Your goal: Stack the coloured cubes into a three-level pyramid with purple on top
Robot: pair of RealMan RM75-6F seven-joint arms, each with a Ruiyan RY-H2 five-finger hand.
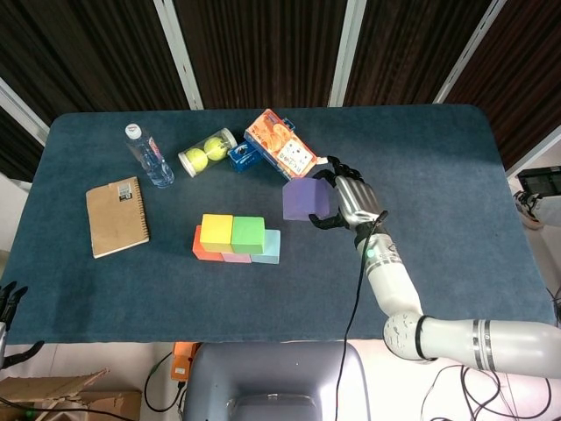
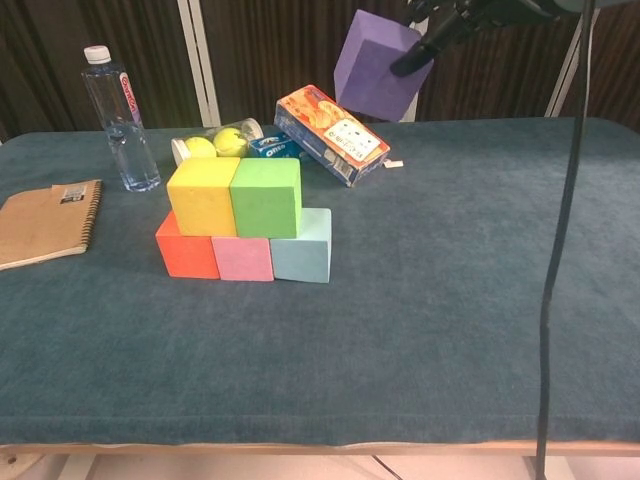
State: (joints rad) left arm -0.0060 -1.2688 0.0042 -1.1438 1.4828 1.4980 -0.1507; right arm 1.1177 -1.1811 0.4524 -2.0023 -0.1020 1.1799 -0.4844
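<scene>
Right hand [image 1: 352,203] clamped on purple cube [image 1: 304,199], tilted, up off the bench [image 1: 438,158], at 2 o'clock from stacked cubes [image 1: 237,239].

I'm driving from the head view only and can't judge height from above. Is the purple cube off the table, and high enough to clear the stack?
Observer: Yes. From the chest view, the purple cube is held in the right hand, clear of the table and well above the tops of the yellow cube and green cube.
Operator: Is it held level?
Observer: No. It is clearly tilted, not square to the table.
Operator: Are the two tops even enough to land on?
Observer: They look level with each other, and the two cubes touch side by side with no gap.
</scene>
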